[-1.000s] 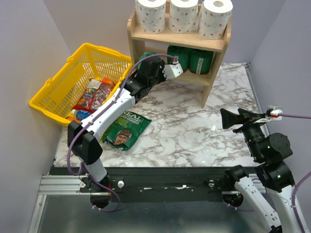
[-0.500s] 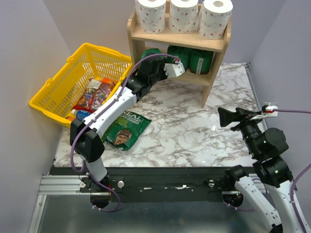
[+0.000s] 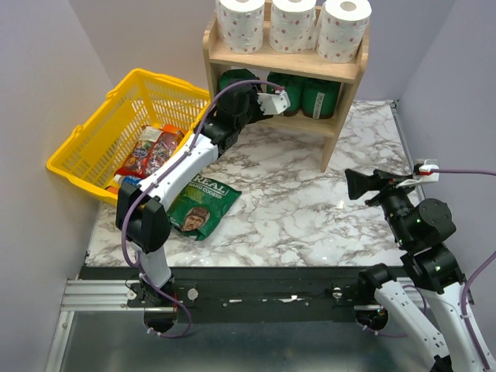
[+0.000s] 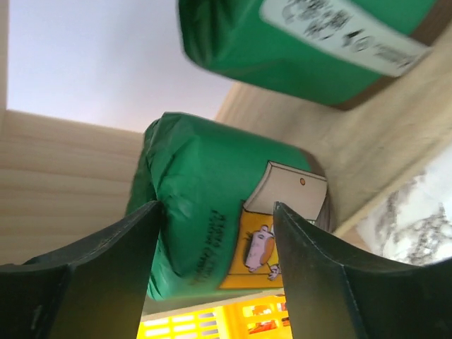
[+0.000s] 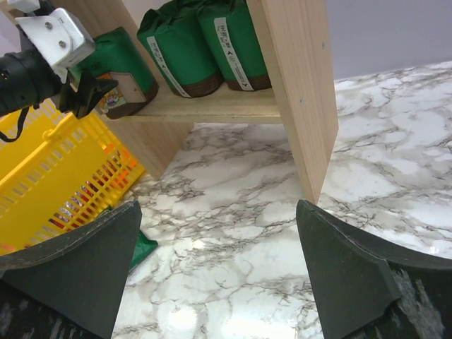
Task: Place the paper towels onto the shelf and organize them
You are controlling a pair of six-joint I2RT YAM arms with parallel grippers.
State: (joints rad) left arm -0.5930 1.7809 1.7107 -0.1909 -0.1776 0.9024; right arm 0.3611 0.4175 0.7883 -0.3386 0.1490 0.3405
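While three white, pink-dotted paper towels point(image 3: 293, 25) stood atop the shelf point(image 3: 342, 108), three green packages point(image 3: 319, 97) sat below; left pincer point(image 4: 217, 208) flanked one, grip unclear; right pincer point(image 5: 219, 206) gaped wide.

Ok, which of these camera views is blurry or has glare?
Left wrist view: the upper green package is smeared with blur, the lower green package sharper. Right wrist view: bright glare on the marble table. Top external view: evenly lit, the paper towels crisp.
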